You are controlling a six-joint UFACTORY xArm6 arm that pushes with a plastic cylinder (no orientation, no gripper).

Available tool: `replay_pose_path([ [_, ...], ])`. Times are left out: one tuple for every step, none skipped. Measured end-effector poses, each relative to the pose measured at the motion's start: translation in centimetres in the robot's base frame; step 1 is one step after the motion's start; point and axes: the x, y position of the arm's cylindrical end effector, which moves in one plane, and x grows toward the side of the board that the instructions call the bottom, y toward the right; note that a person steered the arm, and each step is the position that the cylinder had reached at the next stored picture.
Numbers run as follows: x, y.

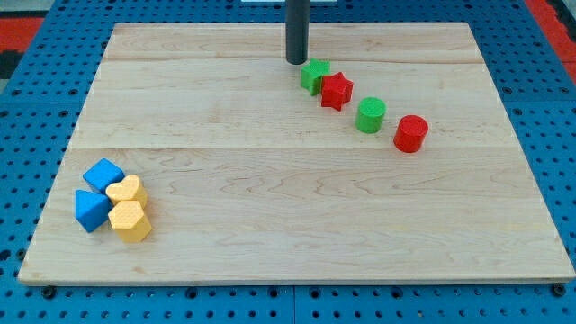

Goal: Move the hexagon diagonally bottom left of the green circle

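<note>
A yellow hexagon (130, 220) lies at the view's bottom left, touching a yellow heart-like block and a blue triangle-like block, near a blue cube (103, 174). The green circle (370, 115) stands at the view's upper right, between a red star (337, 91) and a red circle (410, 133). A green star-like block (315, 76) touches the red star. My tip (296, 61) rests on the board just up and left of the green star-like block, far from the hexagon.
The wooden board (288, 261) lies on a blue pegboard table (27, 108). The blocks form two groups: one at the bottom left, one diagonal row at the upper right.
</note>
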Motion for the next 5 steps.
replay_pose_path([
  [0.0, -2.7],
  [-0.1, -5.5],
  [6.5, -14.3],
  [14.5, -25.3],
  [22.2, -31.1],
])
